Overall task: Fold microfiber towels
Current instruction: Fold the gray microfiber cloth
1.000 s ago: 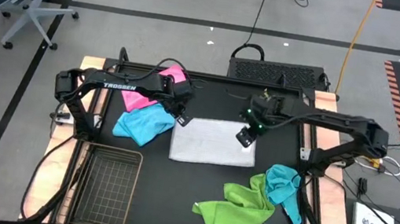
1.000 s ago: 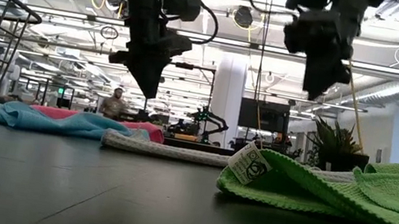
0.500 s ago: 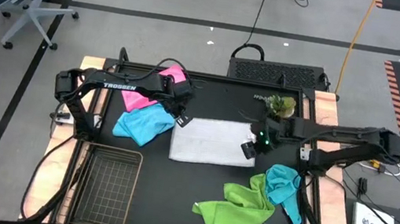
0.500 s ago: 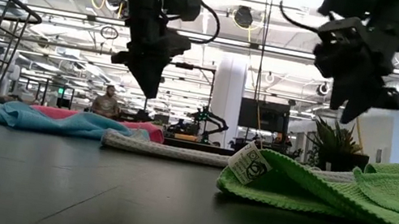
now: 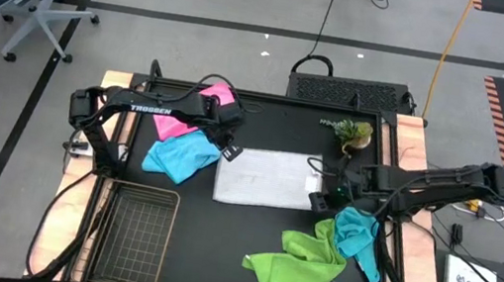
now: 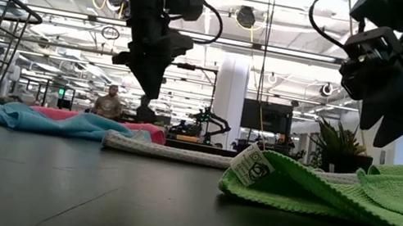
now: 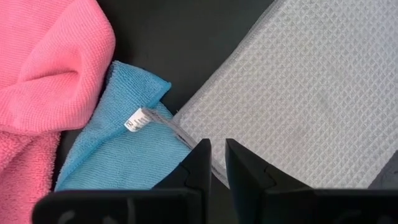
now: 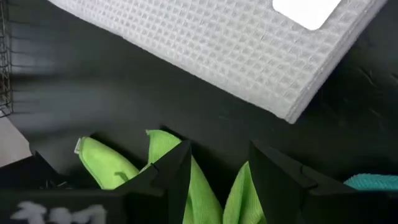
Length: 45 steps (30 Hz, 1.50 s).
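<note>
Left gripper point(image 5: 228, 149): hovering over the far-left corner of the pale grey-white towel point(image 5: 266, 178), fingers drawn narrow with only a slit between them in the left wrist view, holding nothing.
Right gripper point(image 5: 323, 198): hanging low just off the grey towel's right edge, beside the teal towel point(image 5: 355, 233); jaws standing wide apart in the right wrist view, nothing between them.
Grey towel: lying flat mid-table in a tidy rectangle, layered edges showing at its corner in the right wrist view point(image 8: 249, 56), so it is looking already doubled over. Long axis running left to right across the table; short sides facing the two arms; a small white label point(image 8: 306, 11) sitting near one corner.
Other towels: pink point(image 5: 181, 115) and light blue point(image 5: 180, 156) bunched at the left, touching each other; lime green point(image 5: 299, 258) crumpled front right, overlapping the teal one.
Wire basket point(image 5: 130, 233): sitting front left, well apart from the grey towel.
Potted plant point(image 5: 351, 132): standing at the back right.
Step in hand: likely between folds on the grey towel, both grippers free of cloth.
Next move: probably calling for each gripper to be pinching a corner of one short side and carrying it across to the opposite side, or for a fresh towel to be spread.
</note>
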Each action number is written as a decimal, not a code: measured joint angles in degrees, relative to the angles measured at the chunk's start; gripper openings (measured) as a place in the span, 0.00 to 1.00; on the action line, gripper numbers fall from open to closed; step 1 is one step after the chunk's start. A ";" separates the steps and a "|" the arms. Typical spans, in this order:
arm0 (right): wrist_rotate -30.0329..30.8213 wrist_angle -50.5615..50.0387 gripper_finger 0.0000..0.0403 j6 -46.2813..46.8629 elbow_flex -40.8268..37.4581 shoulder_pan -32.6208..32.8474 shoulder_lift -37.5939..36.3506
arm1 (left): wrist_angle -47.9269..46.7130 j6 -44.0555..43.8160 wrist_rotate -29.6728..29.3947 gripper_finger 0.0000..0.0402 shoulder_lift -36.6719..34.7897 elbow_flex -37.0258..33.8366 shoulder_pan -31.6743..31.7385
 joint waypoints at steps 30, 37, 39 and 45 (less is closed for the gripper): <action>3.40 11.40 0.38 5.77 -10.07 2.90 0.09 | 2.56 -1.62 -1.24 0.12 7.74 -0.48 -0.76; 3.34 11.35 0.38 5.79 -12.22 2.90 0.09 | 2.48 -1.40 -1.60 0.12 8.09 -0.44 -0.77; 3.59 11.10 0.38 5.79 -12.41 2.90 0.09 | 2.45 -1.35 -1.60 0.12 8.07 -0.44 -0.76; 6.12 11.50 0.38 5.79 -12.41 2.88 0.09 | 1.22 0.49 -2.24 0.12 8.07 -1.00 -0.83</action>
